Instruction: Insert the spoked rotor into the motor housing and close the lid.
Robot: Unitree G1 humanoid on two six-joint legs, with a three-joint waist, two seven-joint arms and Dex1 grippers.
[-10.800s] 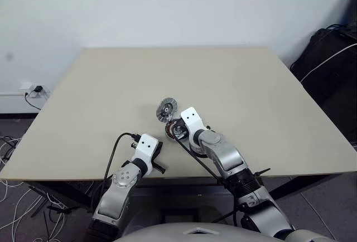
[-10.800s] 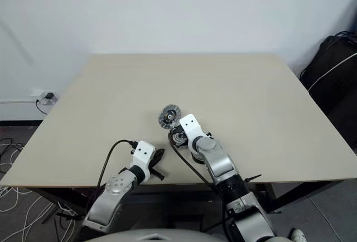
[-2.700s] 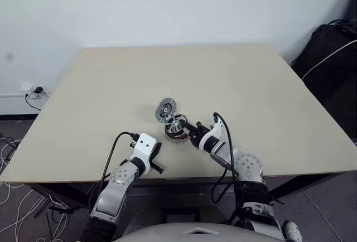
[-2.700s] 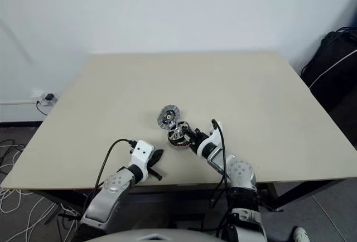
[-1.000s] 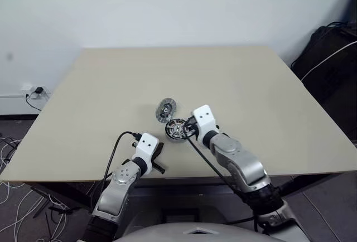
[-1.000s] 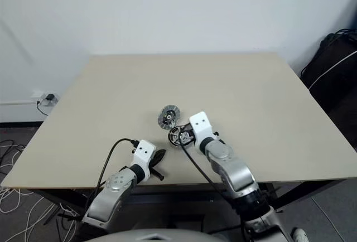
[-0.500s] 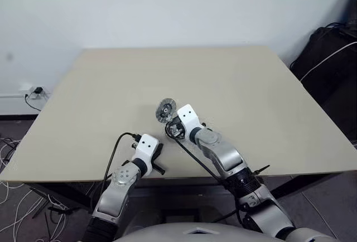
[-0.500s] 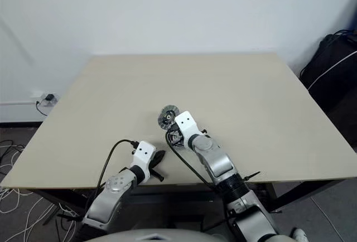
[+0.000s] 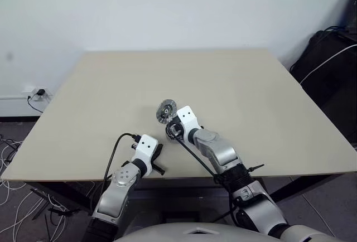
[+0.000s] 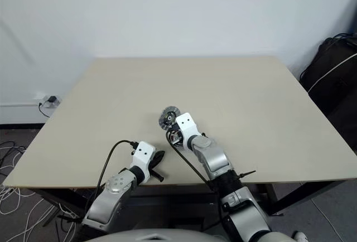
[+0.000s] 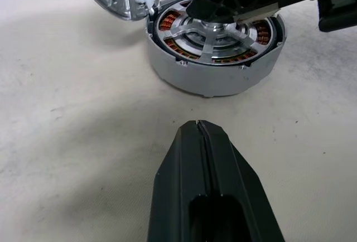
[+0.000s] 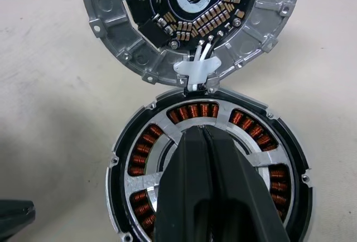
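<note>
A: Where is the motor housing [image 12: 209,172] seen?

B: On the beige table [image 9: 234,86], near its front edge. The spoked rotor [image 11: 215,34] is already seated inside, its silvery spokes lying over the ring of copper coils.

A: And the lid [image 12: 189,22]?

B: It is laid open on the table, touching the housing's rim at about eleven o'clock in the head views, its dark circuit face turned up. White wires are seen bridging the two.

A: How is the right gripper [image 12: 207,141] held?

B: Its fingers are pressed together, nothing gripped, the tip set over the rotor's hub.

A: The left gripper [image 11: 199,127]?

B: Clenched and empty, kept at about seven o'clock from the housing, apart from it.
</note>
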